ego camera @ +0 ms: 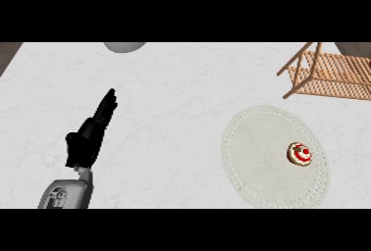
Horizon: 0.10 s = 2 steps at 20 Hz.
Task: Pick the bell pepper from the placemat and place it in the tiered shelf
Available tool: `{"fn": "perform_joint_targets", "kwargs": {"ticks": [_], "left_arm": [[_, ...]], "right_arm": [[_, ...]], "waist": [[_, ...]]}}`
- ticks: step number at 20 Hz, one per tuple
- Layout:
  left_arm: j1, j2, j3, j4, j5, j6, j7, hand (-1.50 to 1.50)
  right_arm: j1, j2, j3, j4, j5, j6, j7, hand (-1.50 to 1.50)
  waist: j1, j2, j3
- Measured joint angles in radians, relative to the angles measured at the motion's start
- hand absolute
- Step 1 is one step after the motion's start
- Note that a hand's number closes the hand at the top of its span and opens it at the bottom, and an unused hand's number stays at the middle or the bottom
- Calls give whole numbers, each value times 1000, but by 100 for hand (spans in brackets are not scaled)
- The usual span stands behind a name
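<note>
Nearest the viewer, the grey forearm rises from the lower left and ends in the left hand [88, 138], fingers straight and pointing up the counter, holding nothing; it rests there, well apart from everything the task concerns. No right hand shows anywhere in the view.

Largest of all is the white counter [174, 98], which fills the scene. On its right side lies the round pale placemat [253, 147], reaching down to the lower edge. Beyond it, at the upper right corner, stands the wooden tiered shelf [333, 78], its slatted tier bare as far as the view reaches. A grey rounded thing [124, 46] peeks in at the top edge; what it is cannot be told. Smallest is the bell pepper [300, 154], red and pale, sitting on the right part of the placemat.

As things lie, the pepper is on the mat and not in the shelf, so both the pick-up and the placing remain to be done.
</note>
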Motion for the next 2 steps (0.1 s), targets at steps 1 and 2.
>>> {"fn": "perform_joint_targets", "kwargs": {"ticks": [1, 2], "left_arm": [[-2, 9, 10, 2, 8, -7, -2, 0], [-2, 8, 9, 12, 5, -6, -9, 0]], "right_arm": [[37, -8, -18, 20, -13, 31, -20, -150], [74, -16, -33, 36, -24, 58, -43, -150]], "waist": [[-2, 0, 0], [-3, 0, 0]]}}
